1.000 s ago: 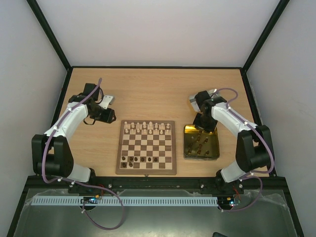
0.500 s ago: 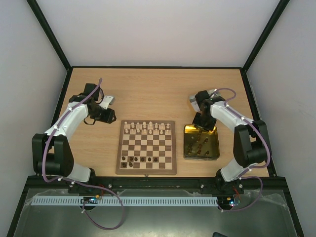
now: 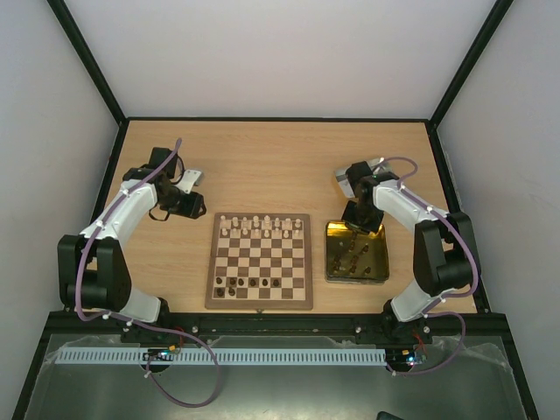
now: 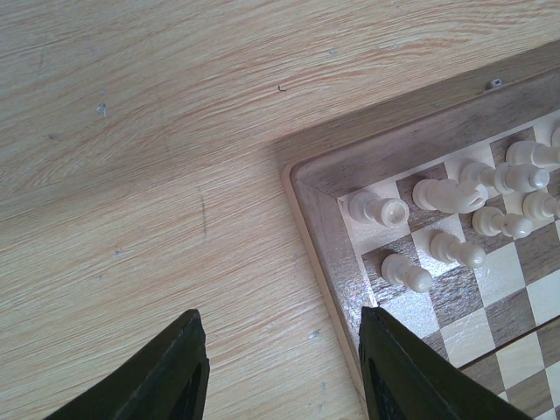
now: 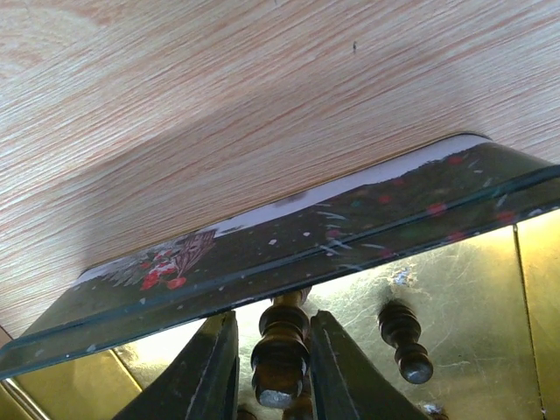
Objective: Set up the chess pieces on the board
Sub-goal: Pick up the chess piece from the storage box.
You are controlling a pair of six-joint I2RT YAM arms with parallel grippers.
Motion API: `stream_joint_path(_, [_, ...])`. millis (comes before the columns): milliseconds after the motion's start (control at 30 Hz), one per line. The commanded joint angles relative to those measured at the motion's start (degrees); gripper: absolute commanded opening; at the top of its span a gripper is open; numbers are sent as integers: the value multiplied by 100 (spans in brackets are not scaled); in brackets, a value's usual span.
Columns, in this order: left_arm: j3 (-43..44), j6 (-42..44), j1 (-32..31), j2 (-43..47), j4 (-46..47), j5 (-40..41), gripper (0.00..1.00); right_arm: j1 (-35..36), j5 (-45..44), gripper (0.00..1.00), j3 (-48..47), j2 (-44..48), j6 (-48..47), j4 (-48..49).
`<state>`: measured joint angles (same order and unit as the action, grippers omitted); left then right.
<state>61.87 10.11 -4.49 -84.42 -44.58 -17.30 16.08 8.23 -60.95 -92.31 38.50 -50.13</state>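
1. Pale wood tabletop point(image 3: 262, 166) under white walls: the board point(image 3: 259, 303) lies by the middle of its near edge, and the gold tin point(image 3: 379, 262) sits toward the right edge.
2. Over the last second the right gripper point(image 5: 273, 376) has narrowed around a dark piece point(image 5: 280, 337) standing in the tin. I cannot tell whether it pinches yet. That piece is probably next for the board.
3. The left gripper point(image 4: 280, 367) hangs open and empty off the board's far-left corner.
4. Count: one board, one gold tin, and at least eight pale pieces point(image 4: 378, 208) in the left wrist view. Roughly eight dark ones point(image 3: 253, 282) stand along the board's near edge. Those in the tin number at least four.
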Motion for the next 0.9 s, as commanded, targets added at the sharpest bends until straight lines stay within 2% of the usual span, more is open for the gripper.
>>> stream_joint_path(0, [163,35,-17,-57,-153,-1,49,-31,-32,21,102,10,-64,30])
stream_joint_path(100, [161,35,-17,-58,-148,-1,49,-30,-31,21,154,26,-64,38])
stream_joint_path(500, [111,30,-17,-3,-127,-18,49,-27,-102,3,134,159,-65,-59])
stream_joint_path(867, [80,26,-17,69,-121,-54,49,-33,-191,2,18,331,-81,-272])
